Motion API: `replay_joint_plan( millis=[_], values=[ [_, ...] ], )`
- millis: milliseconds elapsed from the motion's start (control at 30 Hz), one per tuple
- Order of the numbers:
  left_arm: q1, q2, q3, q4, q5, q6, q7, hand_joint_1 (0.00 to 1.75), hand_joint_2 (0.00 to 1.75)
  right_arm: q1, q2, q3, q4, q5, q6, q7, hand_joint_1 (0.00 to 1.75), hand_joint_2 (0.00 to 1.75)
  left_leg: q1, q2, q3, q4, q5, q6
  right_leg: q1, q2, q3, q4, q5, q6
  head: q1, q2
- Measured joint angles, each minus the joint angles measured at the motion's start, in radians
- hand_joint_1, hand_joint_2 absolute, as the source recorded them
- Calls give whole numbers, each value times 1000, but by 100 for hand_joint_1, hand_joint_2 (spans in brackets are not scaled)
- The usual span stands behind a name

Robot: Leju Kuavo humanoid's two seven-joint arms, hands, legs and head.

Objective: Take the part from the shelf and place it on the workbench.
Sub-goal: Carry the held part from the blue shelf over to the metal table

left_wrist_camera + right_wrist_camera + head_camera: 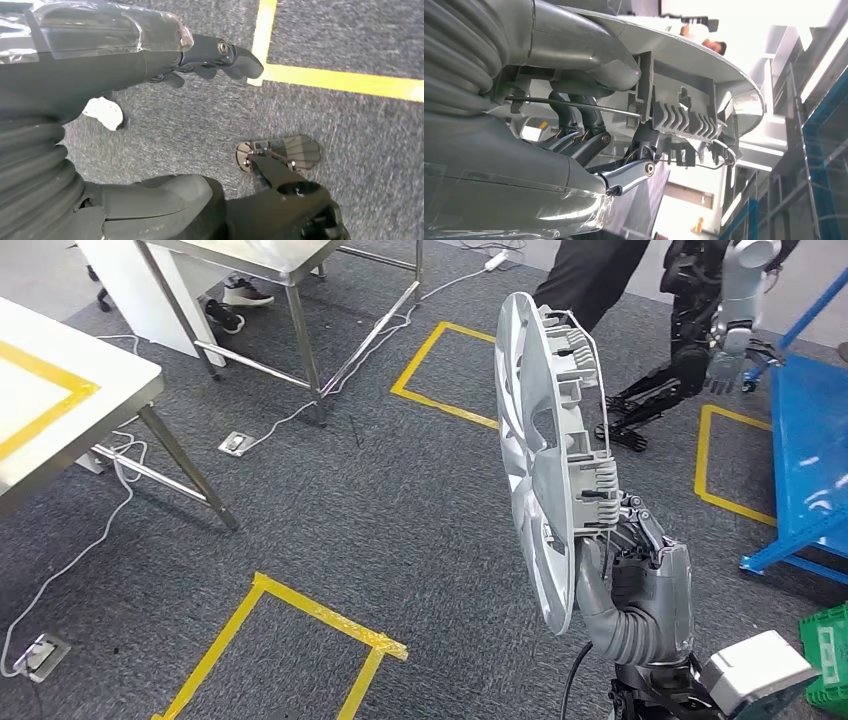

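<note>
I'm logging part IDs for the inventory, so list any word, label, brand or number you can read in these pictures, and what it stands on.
None can be read.
Wheel cover, held by the right robot hand: no readable lettering or number on its face or clipped back.
Green crate: a pale label, too small and blurred to read.
Yellow floor tape: plain lines, no text.

Head view high, looking down; wrist views close behind hands.

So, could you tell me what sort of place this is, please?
Probably a robotics test workshop: yellow tape squares marked on grey carpet, steel-legged workbenches, a blue shelf, and another robot nearby. The right hand holds a wheel cover.
</note>
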Motion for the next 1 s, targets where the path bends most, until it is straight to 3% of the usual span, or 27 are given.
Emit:
replay_joint_plan(
  millis=[100, 167, 233, 300, 367, 433, 467, 500, 533, 600, 667, 733, 800, 867, 933, 967, 1000],
  values=[
    [0, -2, 0, 0, 0, 0, 0, 0, 175, 0, 0, 0, 0, 0, 0, 0, 175, 175, -4, -36, 3, 0, 2, 1, 15, 42, 76, -186, 106, -29, 3, 0],
    [-1, -5, 0, 0, 0, -1, 0, 0, 175, -1, 0, 0, -2, 0, 0, 0, 175, 175, 0, -57, -2, 0, 7, -6, 20, 66, 108, -257, 125, -38, 4, 0],
    [1, -7, 0, 0, 0, -1, 0, 0, 175, -2, 0, 0, -4, 0, 1, 0, 175, 175, 3, -75, -7, -2, 13, -17, 21, 53, 115, -272, 127, -39, 7, 0],
    [3, -7, 0, 0, 0, -1, -1, 0, 175, -3, 1, 0, -6, 0, 2, 0, 175, 175, -1, -37, -18, 16, -4, -26, 17, 29, 126, -296, 140, -41, 4, 0],
    [2, -6, 0, 0, 0, -1, -1, 0, 175, -2, 1, 0, -7, 0, 2, 0, 175, 175, 0, 21, -57, 99, -59, -35, 14, 4, 134, -313, 149, -43, -7, 0],
    [1, -6, 0, 0, 0, -1, -2, 0, 175, -1, 1, 0, -7, 0, 1, 0, 175, 175, 11, 31, -110, 214, -110, -48, 12, -20, 134, -314, 148, -42, -18, 0],
    [1, -6, 0, 0, 0, -1, -2, 0, 175, -1, 2, 0, -6, 0, 0, 0, 175, 175, 17, 30, -121, 243, -114, -55, 9, -32, 134, -313, 147, -40, -23, 0],
    [2, -4, 0, 0, 0, 0, -2, 0, 175, -1, 2, 0, -5, 0, 0, 0, 175, 175, 23, 32, -115, 237, -100, -62, 6, -43, 134, -311, 145, -37, -27, 0],
    [2, -3, 0, 0, 0, 0, -2, 0, 175, -1, 2, 0, -5, 0, 0, 0, 175, 175, 28, 39, -90, 193, -72, -69, 3, -52, 135, -308, 141, -32, -32, 0],
    [3, -2, 0, 0, 0, 0, -3, 0, 175, -1, 2, 0, -5, 0, 0, 0, 175, 175, 30, 83, -21, 67, -21, -78, -1, -66, 134, -294, 130, -16, -45, 0],
    [2, -3, 0, 0, 0, -1, -3, 0, 175, -2, 2, 0, -6, 0, 1, 0, 175, 175, 25, 113, 11, 5, -10, -65, 2, -77, 134, -280, 120, -2, -53, 0],
    [2, -3, 0, 0, 0, -1, -3, 0, 175, -3, 2, 0, -6, 0, 2, 0, 175, 175, 19, 100, 8, 3, -13, -41, 1, -89, 135, -278, 117, 6, -47, 0],
    [2, -2, 0, 0, 0, -1, -3, 0, 175, -3, 3, 0, -6, 0, 3, 0, 175, 175, 19, 80, 8, 1, -11, -28, -5, -76, 132, -265, 99, 16, -39, 0],
    [0, -2, 0, 0, 0, -1, -3, 0, 175, -3, 3, -1, -6, 0, 3, 0, 175, 175, 19, 58, 8, 0, -8, -18, -8, -35, 95, -179, 44, 21, -26, 0],
    [-2, -2, 0, 0, 0, -1, -3, 0, 175, -1, 3, -1, -6, 0, 3, 0, 175, 175, 15, 36, 7, 0, -6, -11, -7, -10, 30, -40, -16, 18, -11, 0],
    [-1, -2, 0, 0, 0, -1, -3, 0, 175, 0, 3, -1, -5, 0, 3, 0, 175, 175, 12, 23, 8, 0, -6, -9, -6, -6, 7, 5, -24, 14, -6, 0],
    [-1, -2, 0, 0, 0, -1, -3, 0, 175, 0, 3, -1, -5, 0, 3, 0, 175, 175, 10, 10, 8, 0, -5, -8, -5, -3, -2, 15, -13, 9, -1, 0]
  ],
)
